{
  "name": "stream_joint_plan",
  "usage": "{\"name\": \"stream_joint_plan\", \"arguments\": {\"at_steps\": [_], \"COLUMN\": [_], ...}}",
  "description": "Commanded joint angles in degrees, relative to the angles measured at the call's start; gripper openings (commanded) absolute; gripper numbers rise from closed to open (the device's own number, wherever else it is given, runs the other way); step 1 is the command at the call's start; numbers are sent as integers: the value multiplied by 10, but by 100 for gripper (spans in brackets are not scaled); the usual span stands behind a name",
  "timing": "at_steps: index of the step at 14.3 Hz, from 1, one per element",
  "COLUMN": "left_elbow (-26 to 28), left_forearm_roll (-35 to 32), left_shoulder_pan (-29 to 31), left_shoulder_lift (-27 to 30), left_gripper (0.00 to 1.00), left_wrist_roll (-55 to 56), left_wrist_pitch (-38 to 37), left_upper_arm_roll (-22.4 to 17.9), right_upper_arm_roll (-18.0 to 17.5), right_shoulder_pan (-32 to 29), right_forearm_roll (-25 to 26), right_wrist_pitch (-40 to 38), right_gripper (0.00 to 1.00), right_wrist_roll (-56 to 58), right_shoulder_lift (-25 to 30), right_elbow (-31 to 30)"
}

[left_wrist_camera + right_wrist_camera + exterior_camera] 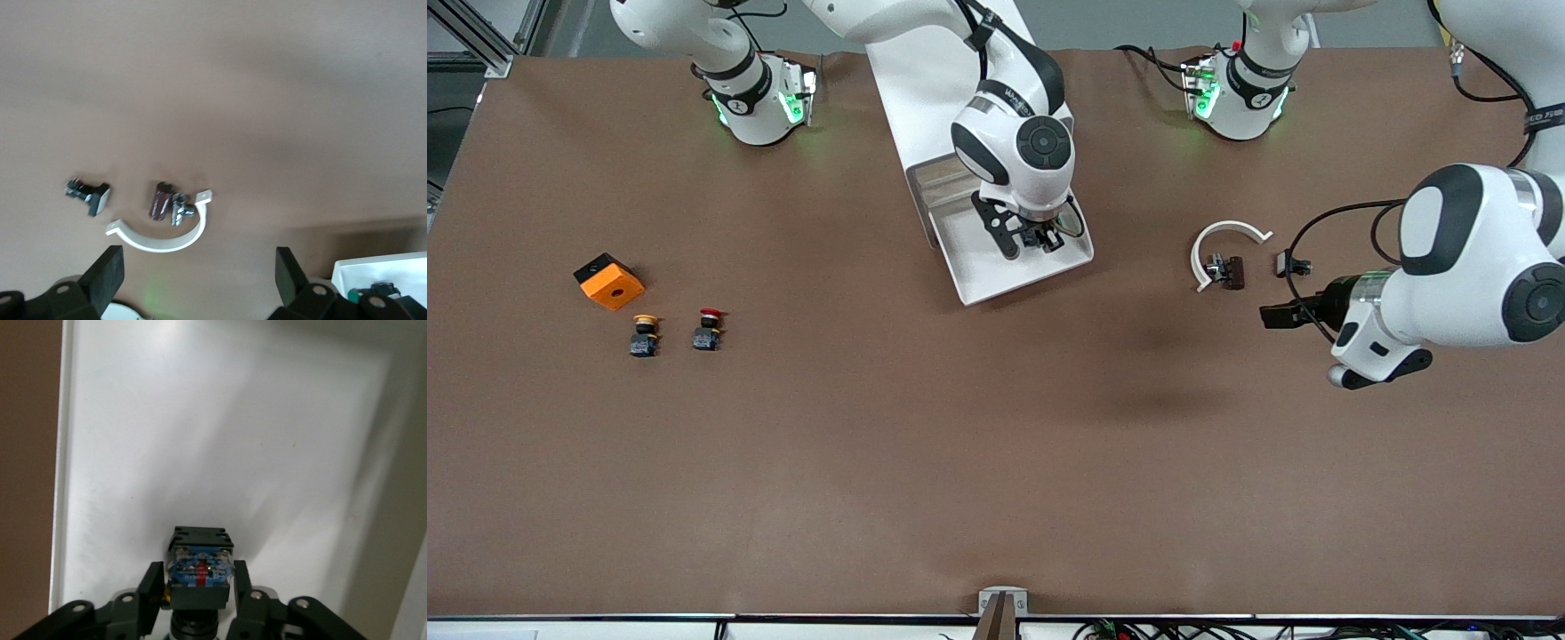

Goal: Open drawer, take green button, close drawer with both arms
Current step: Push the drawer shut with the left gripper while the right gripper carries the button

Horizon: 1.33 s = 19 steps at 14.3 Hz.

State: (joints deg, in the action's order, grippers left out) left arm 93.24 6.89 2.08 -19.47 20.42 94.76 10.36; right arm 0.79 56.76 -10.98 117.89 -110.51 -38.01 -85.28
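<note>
A: So, working from the front camera's edge back: what sits nearest?

B: The yellow-capped button (644,335) and red-capped button (708,330), with an orange block (609,281) just past them, toward the right arm's end. The left gripper (1279,313) moves over bare table at its own end, fingers spread, near a white clamp (1223,249).

A: And the task's button?

B: In the pulled-out drawer (996,276), farther from the camera. The right gripper (198,587) pinches the button (199,570) across its dark body.

A: How will it handle?

B: Light, rigid plastic, I judge; flat body sides give a better hold than the round cap, which could slip.
</note>
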Motion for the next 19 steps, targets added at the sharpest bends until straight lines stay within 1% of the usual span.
{"name": "stream_joint_plan", "arguments": {"at_steps": [1,3,5,7,8,10,11,13,14,15,16,17,19], "left_elbow": [16,35,69,98,111,116,117,116,116,116,115,115,113], "left_forearm_roll": [-8,-7,-7,-13,-29,-39,-40,-42,-43,-44,-52,-64,-81], "left_shoulder_pan": [-4,-4,-5,-14,-29,-57,-74,-102,-118,-133,-139,-142,-167], "left_shoulder_lift": [8,7,10,9,8,3,0,-11,-15,-23,-29,-36,-50], "left_gripper": [100,100,100,100,100,100,100,100,100,100,100,100,100], "left_wrist_roll": [-1,8,24,87,114,152,169,207,224,239,249,262,292], "left_wrist_pitch": [38,82,148,209,231,248,255,283,297,306,313,320,326], "left_upper_arm_roll": [20,47,72,98,101,102,101,101,101,100,101,101,101], "right_upper_arm_roll": [4,4,6,6,6,5,6,6,6,8,8,8,8], "right_shoulder_pan": [2,-1,-6,-28,-39,-68,-75,-107,-118,-131,-146,-162,-197], "right_forearm_roll": [15,19,17,15,15,15,16,15,15,17,22,29,37], "right_wrist_pitch": [3,2,-2,-8,-30,-77,-81,-84,-98,-128,-142,-144,-139], "right_gripper": [0,0,0,0,0,0,0,0,0,0,0,0,0], "right_wrist_roll": [1,4,25,39,52,103,131,235,304,359,415,453,543], "right_shoulder_lift": [-7,-6,0,4,5,4,5,32,41,48,56,66,104], "right_elbow": [8,10,14,30,47,87,92,91,87,87,86,76,26]}}
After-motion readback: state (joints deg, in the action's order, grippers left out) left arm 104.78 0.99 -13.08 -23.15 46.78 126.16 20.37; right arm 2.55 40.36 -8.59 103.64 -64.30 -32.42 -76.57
